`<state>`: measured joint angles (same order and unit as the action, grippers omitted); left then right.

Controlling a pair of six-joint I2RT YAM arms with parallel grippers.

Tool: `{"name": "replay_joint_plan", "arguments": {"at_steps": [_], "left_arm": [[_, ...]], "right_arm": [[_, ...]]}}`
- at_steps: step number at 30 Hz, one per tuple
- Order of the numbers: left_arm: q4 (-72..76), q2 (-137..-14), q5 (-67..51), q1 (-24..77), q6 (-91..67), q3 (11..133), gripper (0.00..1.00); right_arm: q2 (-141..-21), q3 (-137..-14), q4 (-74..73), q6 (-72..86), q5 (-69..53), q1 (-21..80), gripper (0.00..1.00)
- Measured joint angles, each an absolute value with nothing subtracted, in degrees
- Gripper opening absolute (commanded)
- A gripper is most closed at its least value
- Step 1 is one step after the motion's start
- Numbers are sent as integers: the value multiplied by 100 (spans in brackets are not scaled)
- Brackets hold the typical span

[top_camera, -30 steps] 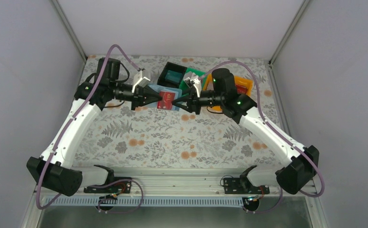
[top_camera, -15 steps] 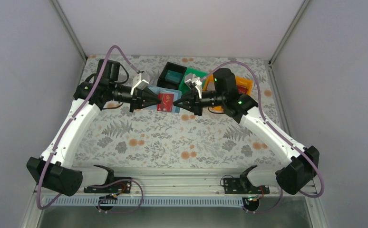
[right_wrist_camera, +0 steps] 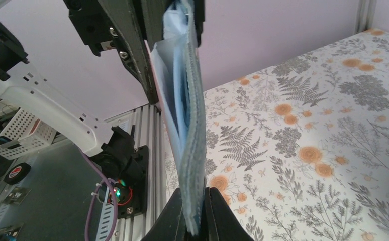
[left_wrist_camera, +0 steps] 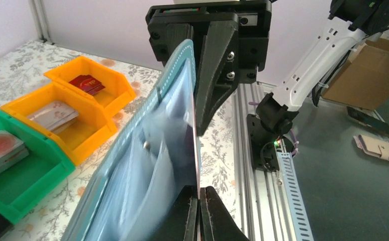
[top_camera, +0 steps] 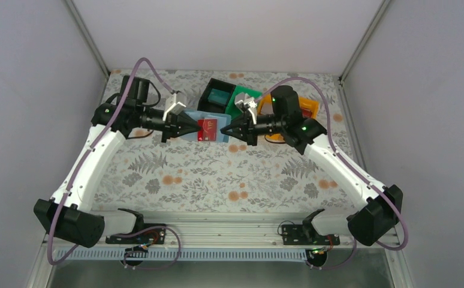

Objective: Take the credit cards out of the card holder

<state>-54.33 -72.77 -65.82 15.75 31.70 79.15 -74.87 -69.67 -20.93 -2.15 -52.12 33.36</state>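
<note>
The blue-teal card holder [top_camera: 214, 116] hangs open in mid-air between both arms, above the middle-back of the table. My right gripper [top_camera: 222, 129] is shut on its right edge; in the right wrist view the soft layers [right_wrist_camera: 192, 125] stand pinched between the jaws [right_wrist_camera: 196, 216]. A red credit card [top_camera: 207, 127] lies against the holder's inside face. My left gripper [top_camera: 196, 125] is shut on that card's left edge, seen as a thin pinkish edge [left_wrist_camera: 198, 150] running up from the jaws [left_wrist_camera: 199, 201], with the holder's pale pockets [left_wrist_camera: 147, 165] just left of it.
Behind the holder stand a black bin [top_camera: 219, 96] with a teal card, a green bin [top_camera: 241, 99] and an orange bin [top_camera: 304, 108]. In the left wrist view the orange bin [left_wrist_camera: 89, 95] holds a red card [left_wrist_camera: 86, 83] and the green bin [left_wrist_camera: 16, 170] another card.
My right gripper has closed on the holder's right edge. The left arm has drawn slightly leftward, and more of the blue holder shows around the red card.
</note>
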Motion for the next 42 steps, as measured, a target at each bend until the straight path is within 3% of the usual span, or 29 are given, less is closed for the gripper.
{"name": "replay_joint_plan", "arguments": {"at_steps": [8, 13, 20, 21, 24, 29, 32, 36, 38, 42], "left_arm": [[-5371, -7161, -6276, 1162, 3148, 7913, 2], [-5446, -7024, -5990, 377, 3203, 7913, 2], [-5483, -6958, -5741, -187, 3033, 7900, 2], [-5443, -6947, -5741, -191, 2971, 7850, 2], [-5323, -6932, -5695, -187, 2803, 7669, 2], [-5205, -6932, -5601, -189, 2530, 7450, 2], [-5194, -6934, -5754, -189, 2305, 7454, 2], [-5284, -7091, -6307, -187, 1914, 7795, 2], [-5282, -7137, -6698, -189, 1662, 7983, 2], [-5262, -7164, -7669, -187, 1028, 8265, 2]], "right_arm": [[-7487, -6910, -2187, -95, -5205, 2827, 4], [-7614, -6587, -2213, 95, -5041, 2644, 4], [-9043, -6219, -1800, 685, -5015, 3225, 4], [-9290, -6224, -1715, 775, -5050, 3332, 7], [-10103, -6320, -1540, 1017, -5083, 3618, 37], [-10704, -6508, -1675, 1138, -4639, 3710, 52], [-10416, -6696, -1922, 967, -3964, 3627, 53], [-9146, -6882, -1951, 239, -2755, 3667, 53], [-8309, -6877, -1636, -414, -2206, 3817, 60], [-6670, -6300, 30, -2751, -1459, 4331, 64]]}}
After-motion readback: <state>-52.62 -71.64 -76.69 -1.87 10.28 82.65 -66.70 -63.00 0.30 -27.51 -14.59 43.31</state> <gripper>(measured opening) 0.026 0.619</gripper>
